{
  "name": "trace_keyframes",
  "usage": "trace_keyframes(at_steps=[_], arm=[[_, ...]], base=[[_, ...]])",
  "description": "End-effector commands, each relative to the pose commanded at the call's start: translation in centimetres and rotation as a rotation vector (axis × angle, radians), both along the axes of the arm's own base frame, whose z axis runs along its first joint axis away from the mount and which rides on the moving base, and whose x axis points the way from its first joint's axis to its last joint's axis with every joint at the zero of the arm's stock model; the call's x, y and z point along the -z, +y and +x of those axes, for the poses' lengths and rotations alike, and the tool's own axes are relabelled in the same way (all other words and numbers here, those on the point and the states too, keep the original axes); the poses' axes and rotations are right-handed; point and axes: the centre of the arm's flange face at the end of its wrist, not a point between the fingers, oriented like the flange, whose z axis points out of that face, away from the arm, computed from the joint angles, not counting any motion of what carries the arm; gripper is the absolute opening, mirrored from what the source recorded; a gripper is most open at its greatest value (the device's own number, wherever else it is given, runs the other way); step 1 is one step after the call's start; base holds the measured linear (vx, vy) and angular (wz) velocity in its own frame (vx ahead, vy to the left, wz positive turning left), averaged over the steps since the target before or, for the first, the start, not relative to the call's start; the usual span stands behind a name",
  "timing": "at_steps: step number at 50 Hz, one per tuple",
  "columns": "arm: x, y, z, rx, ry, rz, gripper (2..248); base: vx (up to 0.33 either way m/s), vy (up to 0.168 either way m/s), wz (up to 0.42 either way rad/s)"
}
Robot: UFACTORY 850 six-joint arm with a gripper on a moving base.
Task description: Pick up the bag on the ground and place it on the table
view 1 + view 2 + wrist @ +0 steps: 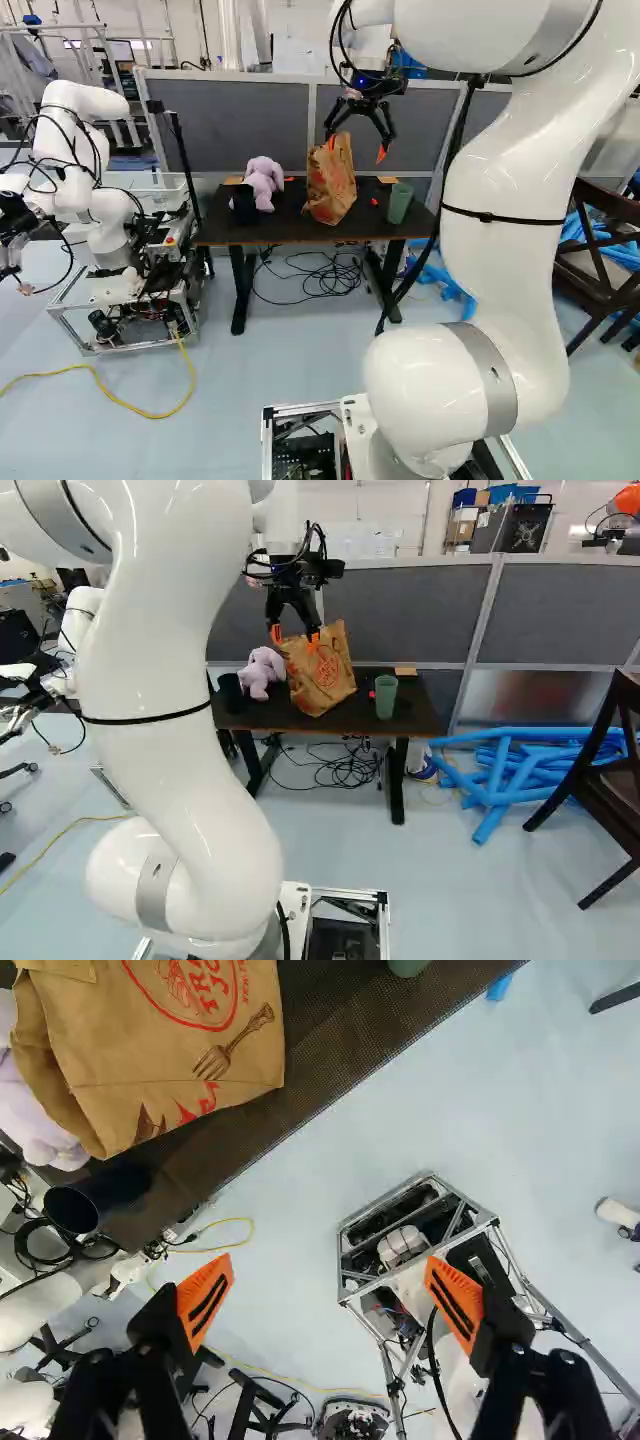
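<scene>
The black gripper (356, 140) hangs by the top of the brown paper bag (330, 182) in the left base view. In the right base view the gripper (295, 638) overlaps the bag's upper edge. Seen from the wrist, the gripper (330, 1300) has its orange pads wide apart with nothing held between them; the bag (190, 1055) lies ahead of the fingers, off to one side. The bag stands on the dark table (345, 718), leaning slightly, its printed side partly showing.
A lilac plush toy (262, 180) and a black cup (243, 204) stand on the table beside the bag; a green cup (385, 696) stands on its other side. Another robot (95, 190) is at the left. Blue tubes (510, 770) and a dark chair (610, 780) are at the right.
</scene>
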Motion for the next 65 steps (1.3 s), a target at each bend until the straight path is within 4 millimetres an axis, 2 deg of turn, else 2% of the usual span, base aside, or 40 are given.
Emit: trace_keyframes(at_steps=[33, 65], arm=[[0.8, 0.0, -0.2, -0.013, -0.029, -0.001, 247], [3.5, 0.1, -0.9, -0.057, -0.125, -0.009, 247]], base=[[0.0, 0.0, 0.0], [0.0, 0.0, 0.0]])
